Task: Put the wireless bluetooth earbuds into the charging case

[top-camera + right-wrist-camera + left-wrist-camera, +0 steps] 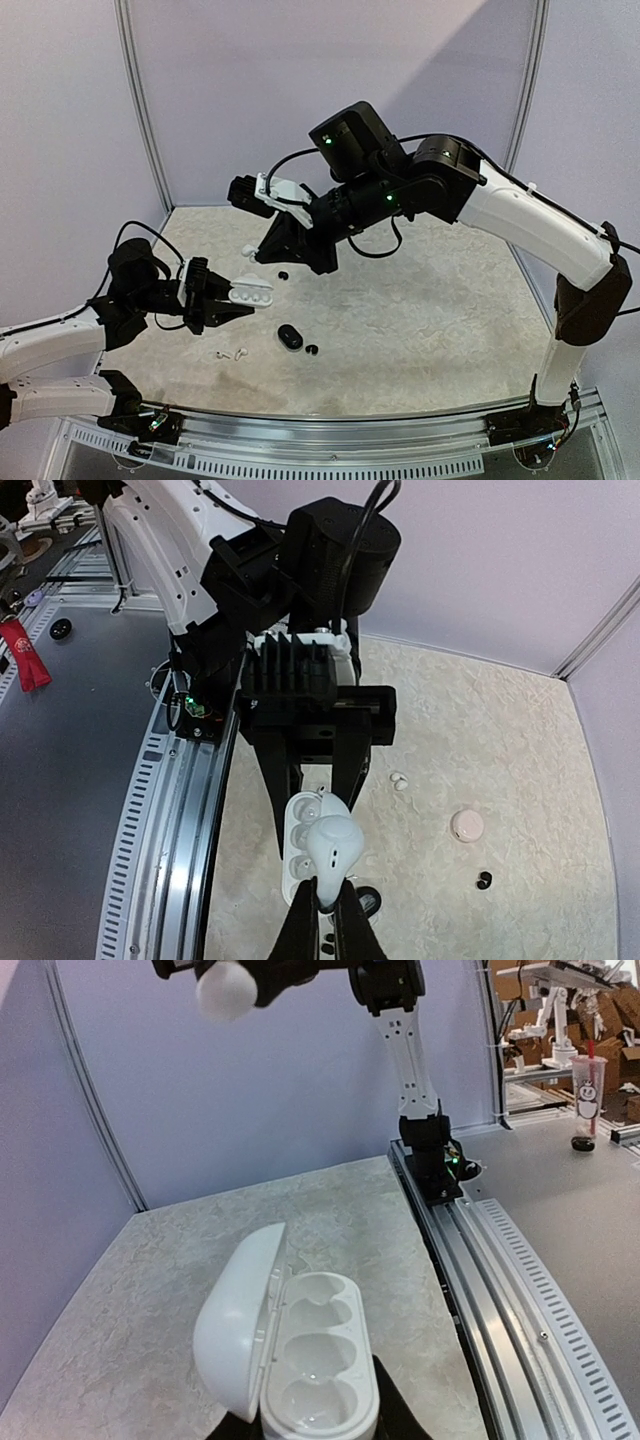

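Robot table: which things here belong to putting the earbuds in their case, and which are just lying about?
Job in hand:
open white case, held by left gripper
white earbud, held by right gripper
loose white buds
black buds

Lying about:
closed black case, idle for now
pale round piece
cup with straw, in the background

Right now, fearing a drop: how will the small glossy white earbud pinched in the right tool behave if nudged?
The small glossy white earbud looks smooth and rounded, so it could probably slip or twist; the right tool grips only its narrow stem. Dropped, it would likely roll, maybe missing the open white plastic case.
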